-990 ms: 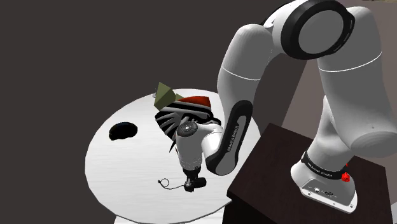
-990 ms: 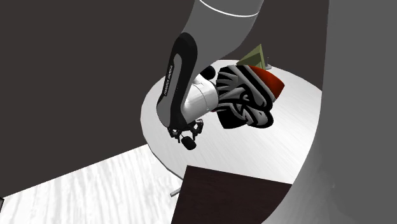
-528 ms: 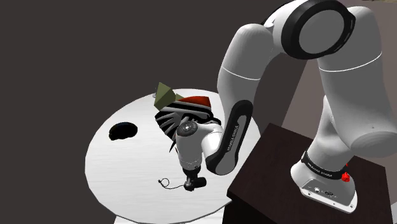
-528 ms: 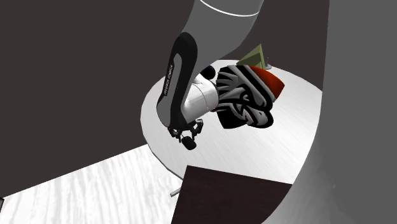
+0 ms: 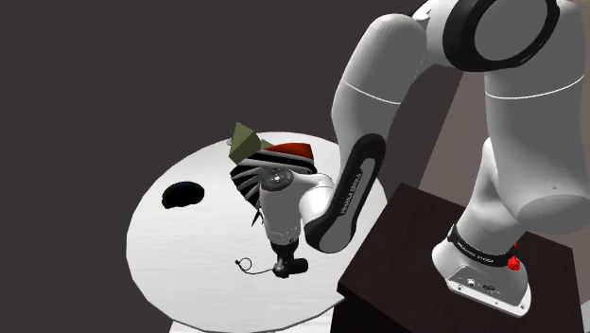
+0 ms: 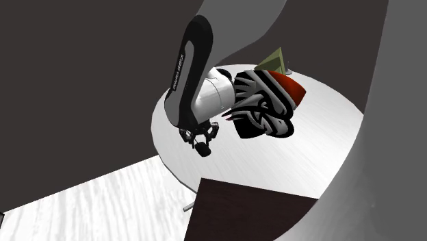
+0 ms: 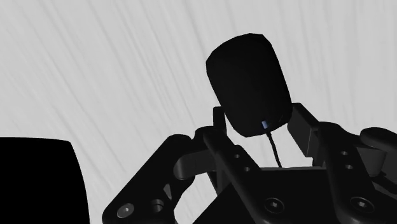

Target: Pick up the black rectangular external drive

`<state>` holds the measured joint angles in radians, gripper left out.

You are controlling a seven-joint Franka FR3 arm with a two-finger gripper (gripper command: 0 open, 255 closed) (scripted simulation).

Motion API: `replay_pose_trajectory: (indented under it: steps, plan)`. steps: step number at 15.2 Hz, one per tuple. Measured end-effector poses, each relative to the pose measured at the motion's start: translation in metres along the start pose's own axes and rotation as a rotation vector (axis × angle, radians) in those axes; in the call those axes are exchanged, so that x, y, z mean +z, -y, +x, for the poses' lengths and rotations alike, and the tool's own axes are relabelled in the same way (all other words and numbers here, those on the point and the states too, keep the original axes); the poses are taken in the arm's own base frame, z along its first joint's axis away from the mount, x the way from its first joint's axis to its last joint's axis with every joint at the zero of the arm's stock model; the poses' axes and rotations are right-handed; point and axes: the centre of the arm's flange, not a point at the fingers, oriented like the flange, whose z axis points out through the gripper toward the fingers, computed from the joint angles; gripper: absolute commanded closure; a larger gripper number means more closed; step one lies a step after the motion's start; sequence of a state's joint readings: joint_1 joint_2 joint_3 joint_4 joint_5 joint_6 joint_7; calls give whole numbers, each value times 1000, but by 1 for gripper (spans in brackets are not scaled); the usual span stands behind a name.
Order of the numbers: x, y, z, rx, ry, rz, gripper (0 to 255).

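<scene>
- Two fingers (image 7: 305,127) of the hand (image 7: 261,122) flank the cabled end of the black drive (image 7: 248,76). Both appear to press on its sides, so treat it as grasped (that contact is my reading of the wrist view, not a certainty).
- The relation that matters to you: the drive lies dead ahead of the hand. Its long axis points straight away from the palm, so the fingers bear across its narrow width.
- Most of the drive's body juts out past the fingertips. The hold sits on one end only, and I judge the far end could sag or twist as you raise it.
- Hand and drive are near the black-and-white striped object (image 5: 253,178), below it in the shoulder view and apart from it. A straight rise should not brush that object.
- The thin cable (image 5: 248,265) leaves the drive's palm-side end. It curls over the white counter (image 5: 170,248), a little farther from the striped object than the hand is (expect it to trail).
- You cannot tell here whether the drive rests on the counter or hangs just above it.
- Lift vertically and slowly, and avoid any swing toward the striped object.
</scene>
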<state>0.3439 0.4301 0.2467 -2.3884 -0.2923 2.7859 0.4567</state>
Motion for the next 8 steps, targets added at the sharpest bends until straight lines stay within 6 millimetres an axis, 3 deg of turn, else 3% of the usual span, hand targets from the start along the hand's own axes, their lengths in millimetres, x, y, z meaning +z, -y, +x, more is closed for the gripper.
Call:
replay_pose_trajectory:
  steps: [8]
  plan:
    - [-41,1,1,0,0,0,255]
